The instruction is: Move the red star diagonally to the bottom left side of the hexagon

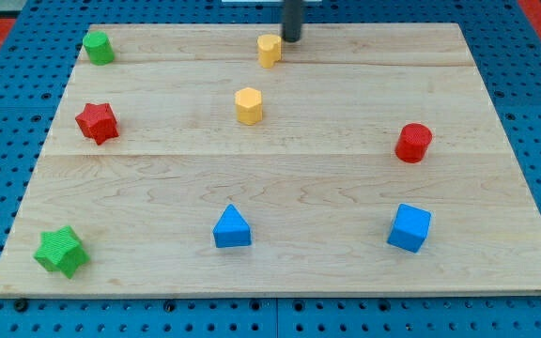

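The red star (97,122) lies at the view's left, in the upper half of the wooden board (346,197). A yellow hexagon (249,105) sits right of it, near the board's middle top. A second yellow block (269,50) stands above that one, by the top edge. My tip (292,39) is at the view's top, just right of this upper yellow block and close to it. The tip is far to the right of and above the red star.
A green block (98,46) sits in the top left corner and a green star (61,251) in the bottom left. A blue triangle (231,227) and a blue cube (409,227) lie along the bottom. A red cylinder (413,143) is at the right.
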Robot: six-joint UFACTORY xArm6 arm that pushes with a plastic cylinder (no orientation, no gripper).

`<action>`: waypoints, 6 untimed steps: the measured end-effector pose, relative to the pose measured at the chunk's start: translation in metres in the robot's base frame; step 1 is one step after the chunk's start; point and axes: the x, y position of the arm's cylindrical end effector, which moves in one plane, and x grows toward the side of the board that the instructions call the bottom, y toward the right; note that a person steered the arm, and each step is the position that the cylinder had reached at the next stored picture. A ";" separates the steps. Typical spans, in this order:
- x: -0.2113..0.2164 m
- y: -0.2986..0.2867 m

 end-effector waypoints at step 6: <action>0.120 -0.268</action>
